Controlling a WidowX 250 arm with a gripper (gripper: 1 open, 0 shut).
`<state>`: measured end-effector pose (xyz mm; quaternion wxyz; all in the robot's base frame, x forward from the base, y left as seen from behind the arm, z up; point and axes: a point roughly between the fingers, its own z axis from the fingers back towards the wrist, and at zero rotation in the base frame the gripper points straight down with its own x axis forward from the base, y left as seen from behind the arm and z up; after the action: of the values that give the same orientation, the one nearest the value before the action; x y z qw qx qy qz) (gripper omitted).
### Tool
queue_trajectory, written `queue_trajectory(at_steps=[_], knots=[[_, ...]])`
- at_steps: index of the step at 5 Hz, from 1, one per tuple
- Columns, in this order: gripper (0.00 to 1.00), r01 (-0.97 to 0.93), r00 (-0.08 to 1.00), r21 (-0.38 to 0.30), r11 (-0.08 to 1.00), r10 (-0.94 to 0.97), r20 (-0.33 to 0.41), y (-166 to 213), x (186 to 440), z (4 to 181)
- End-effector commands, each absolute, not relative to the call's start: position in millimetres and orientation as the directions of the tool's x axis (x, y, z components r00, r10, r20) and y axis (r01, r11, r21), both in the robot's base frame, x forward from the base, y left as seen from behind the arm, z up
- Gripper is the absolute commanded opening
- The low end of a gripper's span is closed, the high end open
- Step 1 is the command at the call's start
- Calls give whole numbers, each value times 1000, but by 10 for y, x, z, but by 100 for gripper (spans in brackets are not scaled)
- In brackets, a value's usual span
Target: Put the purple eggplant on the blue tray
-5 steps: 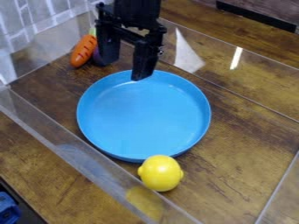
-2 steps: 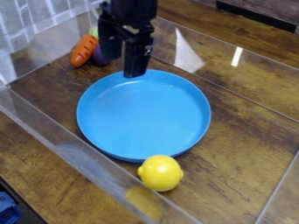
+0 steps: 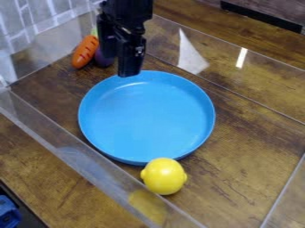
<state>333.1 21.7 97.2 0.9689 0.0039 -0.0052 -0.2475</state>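
Black gripper hanging over the far-left rim of the tray, eggplant mostly hidden behind it.

The black gripper (image 3: pixel 121 55) points down with its 2 fingers spread wide and empty. The small glossy dark-purple eggplant (image 3: pixel 105 56) lies on the wooden counter (image 3: pixel 256 134) just behind those fingers, beside the orange carrot (image 3: pixel 84 53). The round bright-blue plastic tray (image 3: pixel 145 116) is bare; a yellow lemon (image 3: pixel 163 175) sits at its near rim.

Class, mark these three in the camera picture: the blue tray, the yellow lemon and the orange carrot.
blue tray (image 3: pixel 191 147): camera view, near right rim.
yellow lemon (image 3: pixel 165 175): camera view, middle of the fruit.
orange carrot (image 3: pixel 84 53): camera view, orange body left of the gripper.
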Motion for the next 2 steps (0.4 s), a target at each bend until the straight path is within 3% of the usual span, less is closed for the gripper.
queue_trajectory(at_steps=[1,2], knots=[[100,535,839,76,841,-540,68,166,3529,1122],[100,583,804,101,806,-590,72,180,3480,1235]])
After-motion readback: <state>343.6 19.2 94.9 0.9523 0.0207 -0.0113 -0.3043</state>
